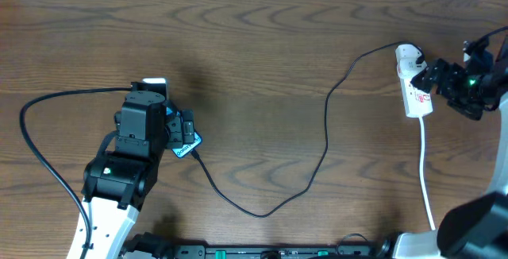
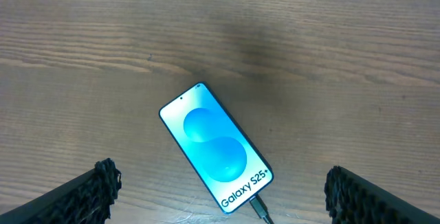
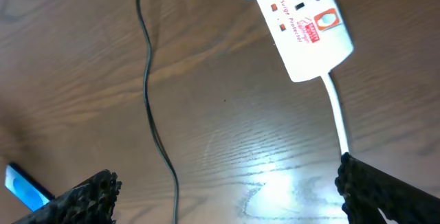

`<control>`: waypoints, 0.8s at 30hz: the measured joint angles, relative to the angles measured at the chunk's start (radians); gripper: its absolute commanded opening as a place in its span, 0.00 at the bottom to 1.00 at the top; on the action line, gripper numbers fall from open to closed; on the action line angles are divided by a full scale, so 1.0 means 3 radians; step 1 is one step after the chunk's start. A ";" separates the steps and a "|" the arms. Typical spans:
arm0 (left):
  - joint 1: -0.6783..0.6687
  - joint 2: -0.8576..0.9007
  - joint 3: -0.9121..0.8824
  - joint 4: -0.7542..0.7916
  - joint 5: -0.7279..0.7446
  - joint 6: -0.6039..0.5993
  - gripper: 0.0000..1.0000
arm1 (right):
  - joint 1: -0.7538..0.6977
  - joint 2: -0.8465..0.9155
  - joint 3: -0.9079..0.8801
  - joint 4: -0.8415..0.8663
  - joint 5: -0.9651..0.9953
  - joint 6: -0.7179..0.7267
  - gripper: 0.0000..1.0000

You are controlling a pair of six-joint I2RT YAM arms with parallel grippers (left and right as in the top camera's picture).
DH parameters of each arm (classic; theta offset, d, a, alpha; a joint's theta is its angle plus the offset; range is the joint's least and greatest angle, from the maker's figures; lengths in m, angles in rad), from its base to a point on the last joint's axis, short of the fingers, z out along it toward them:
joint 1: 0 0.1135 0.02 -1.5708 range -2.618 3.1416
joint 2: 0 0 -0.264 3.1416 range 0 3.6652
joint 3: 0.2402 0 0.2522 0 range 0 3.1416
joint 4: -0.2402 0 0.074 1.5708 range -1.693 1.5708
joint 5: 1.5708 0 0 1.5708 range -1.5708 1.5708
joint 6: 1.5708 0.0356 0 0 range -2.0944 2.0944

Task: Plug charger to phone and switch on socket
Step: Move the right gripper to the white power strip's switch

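Left claw [image 2: 220, 176] wide open and holding nothing, hanging right over the phone [image 2: 216, 148], with the phone lying flat on the table [image 2: 69, 45] between the two fingers and the charger [image 2: 260, 209] tip stuck into its bottom end. Right claw [image 3: 225, 176] wide open too and empty, near the socket [image 3: 302, 25] but not touching it, with the socket out past the fingertips and its white cord [image 3: 337, 114] running back beside one finger.
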 measured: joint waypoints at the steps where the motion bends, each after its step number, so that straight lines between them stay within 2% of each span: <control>1: 0.0000 0.0000 0.0000 -0.0001 0.0000 0.0000 0.97 | 0.0000 0.0062 0.0014 -0.0003 -0.0009 -0.0027 0.99; 14: 0.0000 0.0000 0.0000 -0.0001 0.0000 0.0000 0.97 | 0.0000 0.1017 0.1011 -0.0470 -0.0060 -0.0392 0.99; 24: 0.0000 0.0000 0.0000 0.0000 -0.0001 0.0000 0.97 | 0.0000 0.1162 0.1113 -0.0224 0.0193 -0.0437 0.99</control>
